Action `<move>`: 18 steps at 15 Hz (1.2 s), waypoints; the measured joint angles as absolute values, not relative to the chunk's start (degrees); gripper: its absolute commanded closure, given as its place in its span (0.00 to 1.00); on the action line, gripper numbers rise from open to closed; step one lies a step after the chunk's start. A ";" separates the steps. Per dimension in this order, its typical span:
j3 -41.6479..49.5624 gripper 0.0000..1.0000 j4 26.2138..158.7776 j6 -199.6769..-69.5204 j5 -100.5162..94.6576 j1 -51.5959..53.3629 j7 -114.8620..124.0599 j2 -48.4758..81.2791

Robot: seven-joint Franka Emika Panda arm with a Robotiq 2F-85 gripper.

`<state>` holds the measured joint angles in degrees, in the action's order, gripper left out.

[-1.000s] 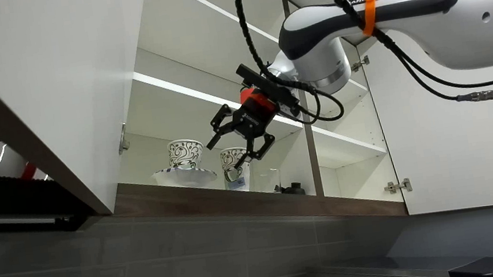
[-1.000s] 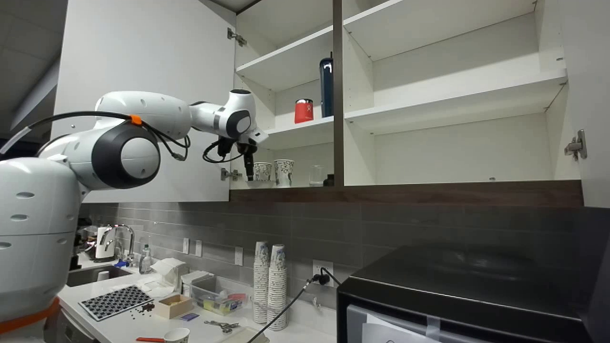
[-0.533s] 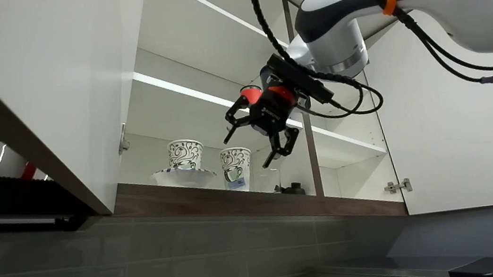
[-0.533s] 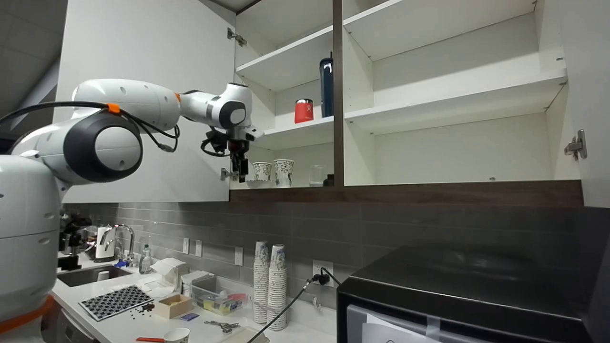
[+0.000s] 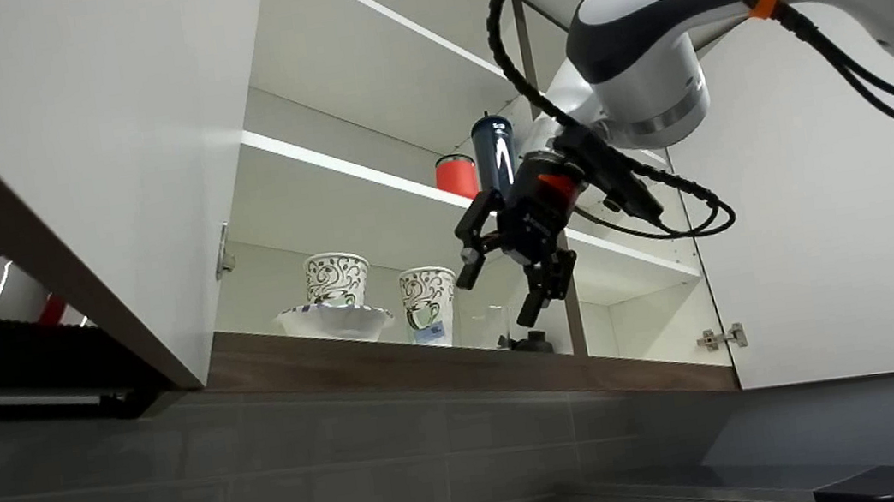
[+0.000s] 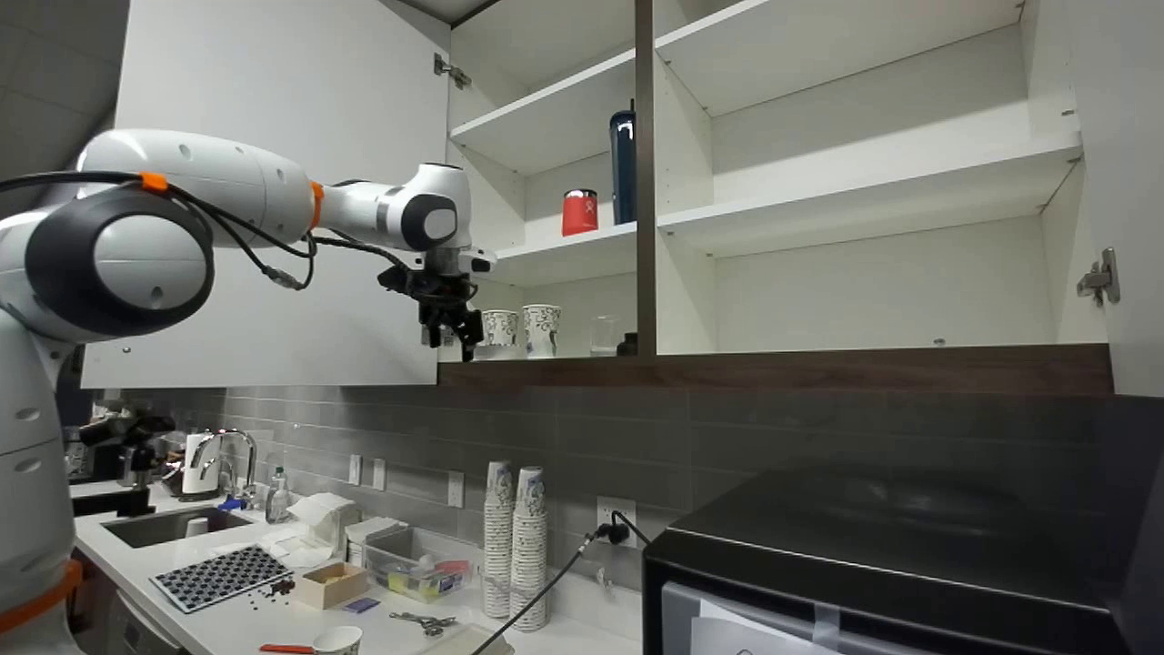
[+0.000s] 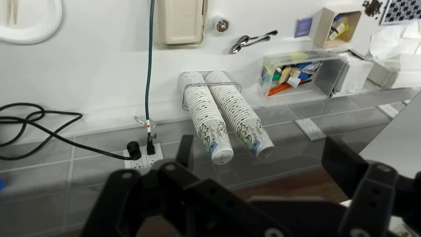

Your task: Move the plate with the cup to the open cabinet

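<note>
The white plate [image 5: 335,322] with dark rim marks stands on the bottom board of the open white cabinet [image 5: 392,357], near its left end. The short patterned cup [image 5: 337,279] sits upright on it. In an exterior view the plate [image 6: 498,352] and cup [image 6: 500,327] stand just right of my gripper [image 6: 450,347]. My gripper [image 5: 497,300] is open and empty, apart from both, in front of the cabinet and pointing down. In the wrist view the fingers of my gripper [image 7: 262,153] are wide apart with nothing between them. Plate and cup are not clearly visible there.
A taller patterned tumbler [image 5: 430,309], a clear glass [image 6: 604,335] and a black item [image 5: 533,342] stand beside the plate. A red cup [image 6: 579,212] and dark blue tumbler [image 6: 624,168] are on the shelf above. Open door [image 6: 291,200]. Cup stacks [image 7: 210,121] stand below.
My open gripper has backed away from the plate and cup, out from the cabinet, and turned somewhat. The plate and cup have stayed in place.
</note>
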<state>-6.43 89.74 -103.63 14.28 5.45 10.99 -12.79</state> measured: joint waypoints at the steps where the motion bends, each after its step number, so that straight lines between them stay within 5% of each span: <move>1: -6.31 0.00 91.37 -104.41 14.13 5.46 7.72 -14.04; 18: -4.39 0.00 111.41 -114.32 14.05 6.63 -10.56 -28.31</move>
